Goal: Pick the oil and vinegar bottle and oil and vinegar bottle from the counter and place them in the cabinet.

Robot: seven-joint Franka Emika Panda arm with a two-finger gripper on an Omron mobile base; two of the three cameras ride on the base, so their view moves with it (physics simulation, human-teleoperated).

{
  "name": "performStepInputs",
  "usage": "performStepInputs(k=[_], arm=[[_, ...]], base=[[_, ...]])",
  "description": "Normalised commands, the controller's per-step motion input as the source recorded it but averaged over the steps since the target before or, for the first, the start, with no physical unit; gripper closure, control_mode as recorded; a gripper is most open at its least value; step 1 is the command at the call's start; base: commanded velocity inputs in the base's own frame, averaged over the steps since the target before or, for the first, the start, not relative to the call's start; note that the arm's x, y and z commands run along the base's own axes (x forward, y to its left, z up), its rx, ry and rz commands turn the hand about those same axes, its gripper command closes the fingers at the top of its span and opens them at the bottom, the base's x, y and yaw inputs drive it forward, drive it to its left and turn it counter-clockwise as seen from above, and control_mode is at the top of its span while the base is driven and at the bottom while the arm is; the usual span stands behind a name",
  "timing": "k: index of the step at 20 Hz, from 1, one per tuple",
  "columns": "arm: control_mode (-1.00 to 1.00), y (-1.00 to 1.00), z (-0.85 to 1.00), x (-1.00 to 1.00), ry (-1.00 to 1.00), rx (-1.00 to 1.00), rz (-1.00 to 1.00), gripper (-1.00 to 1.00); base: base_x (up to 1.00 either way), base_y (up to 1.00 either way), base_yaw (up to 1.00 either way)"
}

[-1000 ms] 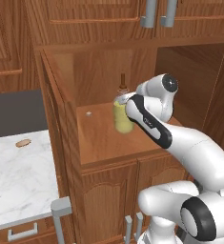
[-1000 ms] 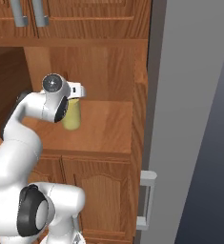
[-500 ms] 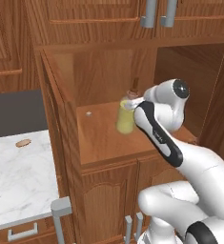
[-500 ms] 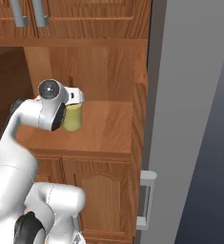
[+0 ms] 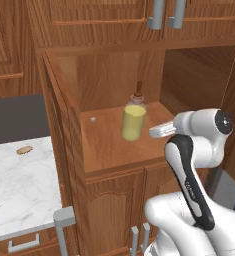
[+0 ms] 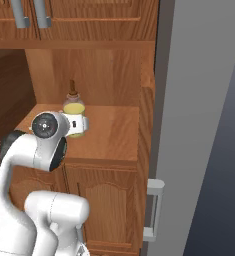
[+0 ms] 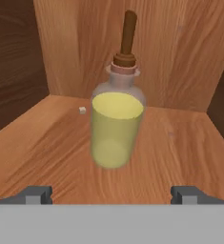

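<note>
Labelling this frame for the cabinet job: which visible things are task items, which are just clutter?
Task items:
- clear bottle of pale yellow liquid, upright on the shelf
- cabinet, open shelf compartment
- gripper, jaws wide apart, nothing held

Just lying about:
- small white bit on the shelf, left of the bottle in the hand view
- small brown item on the marble counter

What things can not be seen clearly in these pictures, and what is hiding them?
- Right base view: the lower part of the clear bottle is covered by the arm's white wrist.
- Left base view: the small pale speck on the cabinet shelf is too small to identify; so is the brown item on the marble counter.
- Hand view: the gripper is cut off at the bottom, fingertips alone visible, wide apart.
</note>
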Motion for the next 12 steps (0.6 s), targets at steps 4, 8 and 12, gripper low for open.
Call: performStepInputs(k=[4,8,12], arm=[[-1.0,-0.24,0.01,-1.0,-0.18,0.03,0.0,-1.0],[-1.0,-0.02,0.08,-0.99,-0.27,0.02,0.0,-1.0],[-1.0,0.11,0.04,-1.0,-0.24,0.0,0.0,-1.0]], base=[[0.0,0.0,0.0],[0.0,0.0,0.0],[0.0,0.0,0.0]])
